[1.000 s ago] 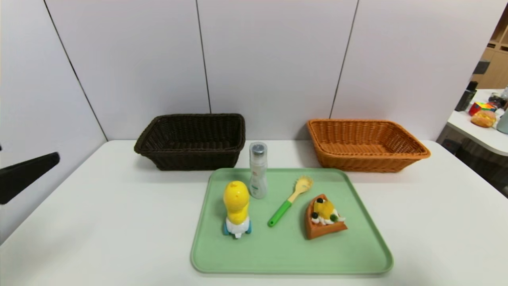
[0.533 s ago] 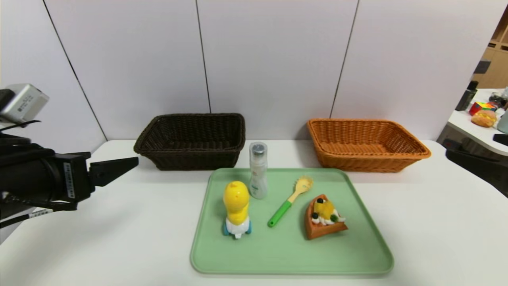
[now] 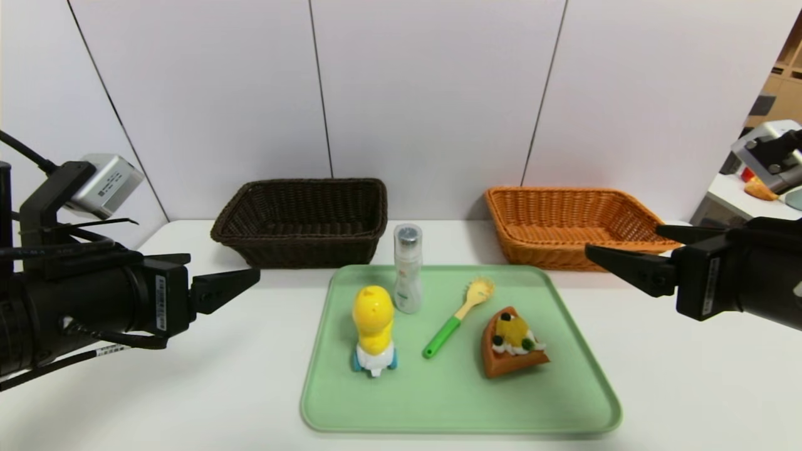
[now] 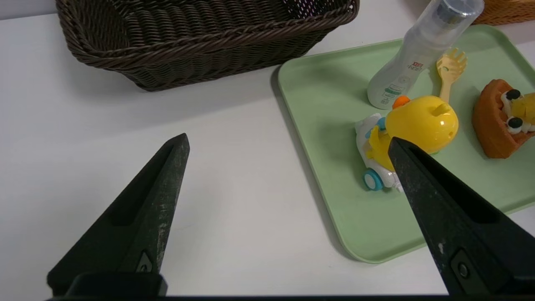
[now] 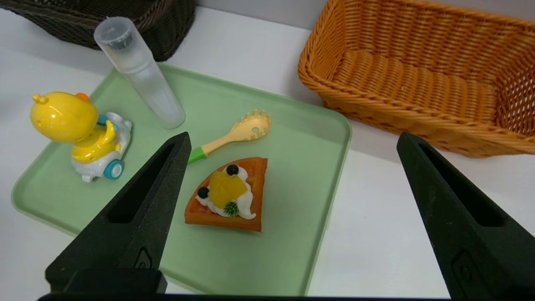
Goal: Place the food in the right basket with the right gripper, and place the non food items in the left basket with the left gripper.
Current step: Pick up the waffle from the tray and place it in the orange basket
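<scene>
The left gripper (image 4: 288, 142) has its jaws spread wide with nothing between them; it hangs over the white table (image 3: 188, 388) beside the tray's left edge. The right gripper (image 5: 294, 140) is spread just as wide and holds nothing, above the tray's right side and the table next to it. Each is on the side of the basket it has to fill, which should keep the arms from crossing.

Below and between them lies the green tray (image 3: 463, 401), with all four items on it. The yellow duck toy (image 3: 374, 319) sits on its wheeled base at the left, nearest the left gripper, and the clear-capped bottle (image 3: 408, 275) stands upright just behind it. The green-handled pasta fork (image 3: 443, 336) lies slantwise near the middle. The fruit-topped waffle wedge (image 3: 512, 343), apparently the only food, rests to the right, handy for the right gripper.

Beyond the tray, the dark brown basket (image 3: 301, 239) at the left is meant for the toy, bottle and fork, the orange wicker basket (image 3: 564, 245) at the right for the waffle. Sorting seems yet to begin. Wide jaws suit an approach; the upright bottle could topple if brushed.
</scene>
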